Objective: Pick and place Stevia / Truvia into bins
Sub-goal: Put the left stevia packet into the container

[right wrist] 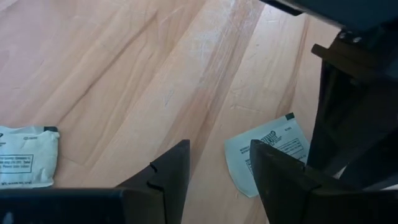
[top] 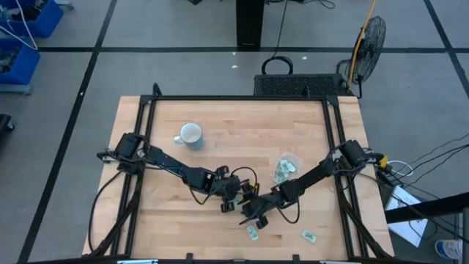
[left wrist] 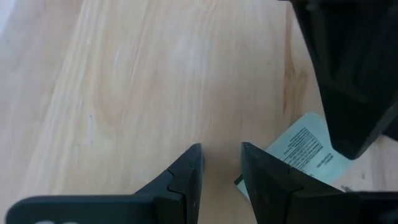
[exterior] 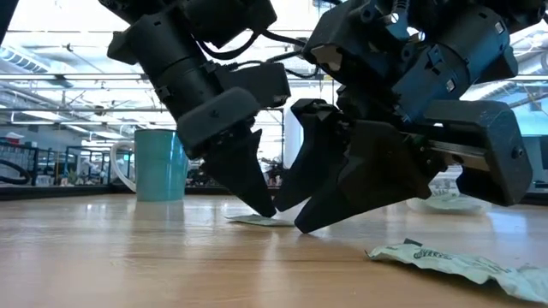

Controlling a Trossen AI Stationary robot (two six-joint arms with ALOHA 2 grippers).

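Note:
One pale green and white packet (exterior: pixel 257 220) lies flat on the wooden table between my two grippers; it shows again as the packet (left wrist: pixel 305 151) and the packet (right wrist: pixel 267 148). My left gripper (left wrist: pixel 222 165) is open with a narrow gap, its fingertips low at the table (exterior: pixel 264 205), the packet beside one finger. My right gripper (right wrist: pixel 219 163) is open too, low at the table (exterior: pixel 306 221), facing the left one. Two more packets (top: pixel 253 232) (top: pixel 308 236) lie nearer the near edge. The clear bin (top: pixel 287 167) stands on the table and holds several packets. My left gripper has one finger (left wrist: pixel 264 177) at the packet's near corner (left wrist: pixel 244 182); whether it touches I cannot tell. My right gripper has one finger (right wrist: pixel 280 171) in front of the packet's edge (right wrist: pixel 239 163); I cannot tell whether it rests on the packet.
A white mug with a teal side (top: pixel 190 136) stands toward the far left. A crumpled packet (exterior: pixel 454 261) lies in the low view's foreground, and another packet (right wrist: pixel 25 155) lies beside my right gripper. The two grippers stand very close together (top: pixel 244 204). Black frame rails (top: pixel 337 147) run along the table's sides.

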